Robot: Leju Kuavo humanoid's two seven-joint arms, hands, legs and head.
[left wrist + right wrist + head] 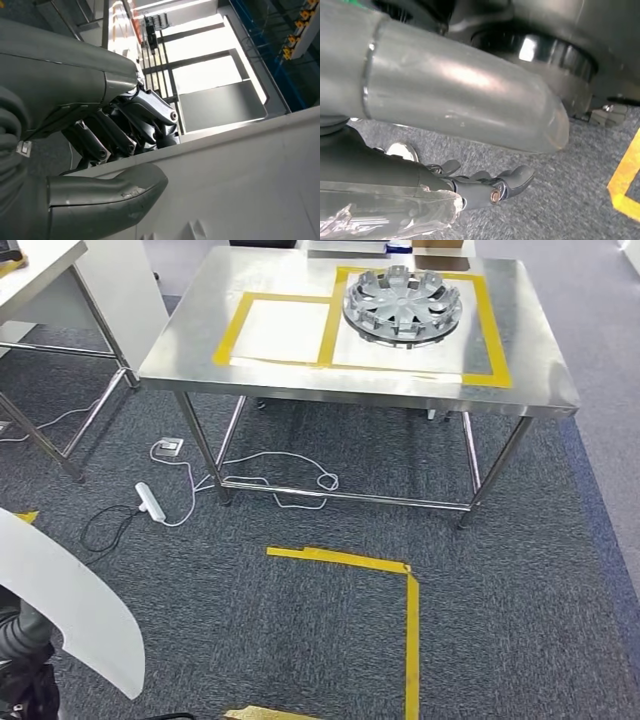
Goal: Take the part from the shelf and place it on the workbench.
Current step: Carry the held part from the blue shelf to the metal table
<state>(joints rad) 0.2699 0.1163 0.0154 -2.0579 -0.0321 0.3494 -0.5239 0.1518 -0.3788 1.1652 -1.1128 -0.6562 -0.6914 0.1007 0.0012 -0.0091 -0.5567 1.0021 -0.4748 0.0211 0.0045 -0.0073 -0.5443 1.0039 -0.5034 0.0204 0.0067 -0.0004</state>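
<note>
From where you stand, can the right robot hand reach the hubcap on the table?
Probably not. The right robot hand hangs low over the carpet, and the hubcap lies far back on the table, beyond a stretch of floor.

Left robot hand point(124, 135): seen from its wrist, dark fingers point(113, 132) curled on one face of a pale flat panel, thick grey thumb point(113, 192) pressed against the other face, so the panel is pinched. Left arm point(23, 660): low at the robot's left side, dark ribbed wrist cover showing. Right robot hand point(482, 187): fingers extended, apart, holding nothing, hanging above carpet.
</note>
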